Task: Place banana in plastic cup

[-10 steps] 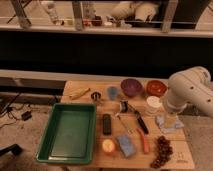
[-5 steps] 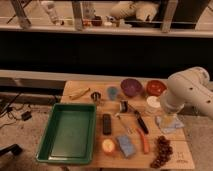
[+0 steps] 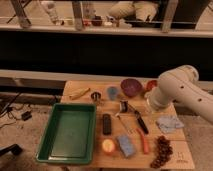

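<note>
A dark wall and a rail with white things on it run behind a wooden counter (image 3: 82,162). Many small things are spread out on it, maybe so that each one can be picked up alone.

The banana (image 3: 79,93) lies flat at 10 o'clock on the counter, just past the far edge of the green tray (image 3: 67,132). Nothing lies on it or leans on it, so I think it will be easy to pick up. The cup (image 3: 113,92) stands at 12 o'clock with its mouth up, ready to take something. It is at 3 o'clock from the banana, near it but not touching. A small dark cup (image 3: 95,95) sits between them, so the banana will have to go up and over it. The purple bowl (image 3: 131,86) is just beside the cup at 3 o'clock.

The big white arm (image 3: 172,92) hangs over the 3 o'clock side of the counter, above a blue cloth (image 3: 169,123). The tool is down at the arm's low end, hidden behind the thick white part. It is spread wide and holds nothing. It is well apart from the banana, so the job has not begun.

The banana is longer than the cup is wide. I think it must go in end first and will stick out.
</note>
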Available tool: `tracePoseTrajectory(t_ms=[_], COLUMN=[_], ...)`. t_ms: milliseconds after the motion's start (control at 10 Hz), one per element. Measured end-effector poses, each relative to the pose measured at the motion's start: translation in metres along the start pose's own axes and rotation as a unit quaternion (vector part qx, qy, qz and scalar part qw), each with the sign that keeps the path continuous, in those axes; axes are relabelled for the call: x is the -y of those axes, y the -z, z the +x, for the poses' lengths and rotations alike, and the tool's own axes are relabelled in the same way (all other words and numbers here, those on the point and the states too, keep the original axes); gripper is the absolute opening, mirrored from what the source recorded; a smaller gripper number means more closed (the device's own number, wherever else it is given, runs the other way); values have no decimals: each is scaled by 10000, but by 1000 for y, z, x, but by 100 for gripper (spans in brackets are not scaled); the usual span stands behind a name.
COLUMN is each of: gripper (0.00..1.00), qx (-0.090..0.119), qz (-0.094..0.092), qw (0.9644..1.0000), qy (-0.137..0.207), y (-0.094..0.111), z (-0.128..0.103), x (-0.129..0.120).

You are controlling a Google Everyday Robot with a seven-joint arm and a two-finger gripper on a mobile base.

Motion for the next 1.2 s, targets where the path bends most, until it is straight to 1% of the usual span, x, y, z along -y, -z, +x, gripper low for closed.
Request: tracePoseTrajectory(t_ms=[200, 400, 600, 800, 900, 1100, 1200], gripper=[80, 80, 80, 80, 80, 80, 80], qx=[130, 290, 408, 517, 573, 561, 568], qz=[41, 99, 135, 127, 93, 81, 76], qw=[9999, 9994, 9988, 9981, 9977, 9979, 9978], qy=[84, 159, 225, 307, 340, 319, 337], y=[-1, -2, -3, -5, -7, -7, -7], z=[-18, -38, -57, -77, -87, -84, -86], x=[10, 25, 38, 45, 47, 46, 46])
